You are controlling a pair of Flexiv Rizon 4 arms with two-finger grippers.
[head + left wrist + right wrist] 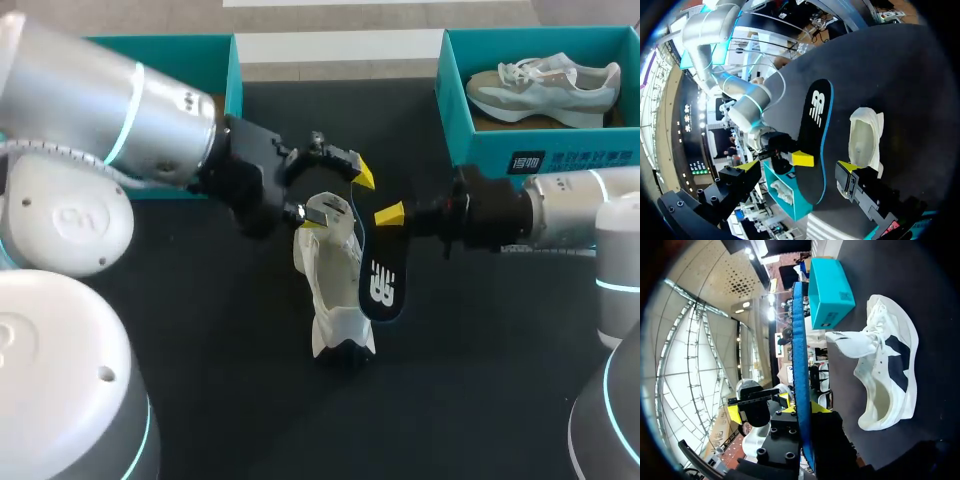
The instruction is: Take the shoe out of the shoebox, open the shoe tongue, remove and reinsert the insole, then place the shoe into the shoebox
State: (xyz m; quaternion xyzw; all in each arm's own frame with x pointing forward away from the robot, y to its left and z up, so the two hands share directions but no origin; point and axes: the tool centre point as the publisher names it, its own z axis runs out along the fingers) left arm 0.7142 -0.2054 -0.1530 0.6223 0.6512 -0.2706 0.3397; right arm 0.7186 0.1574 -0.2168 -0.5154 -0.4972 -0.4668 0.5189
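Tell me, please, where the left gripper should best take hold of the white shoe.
Likely the shoe by the rim of its mouth, from above: one finger of the left gripper inside, one outside. The mouth gapes open and the insole is out, held by the right gripper.

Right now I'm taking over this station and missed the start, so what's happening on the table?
The right gripper holds the black insole upright, out of the white shoe on the table. The left gripper is open, well above the shoe. Another shoe lies in the right shoebox.
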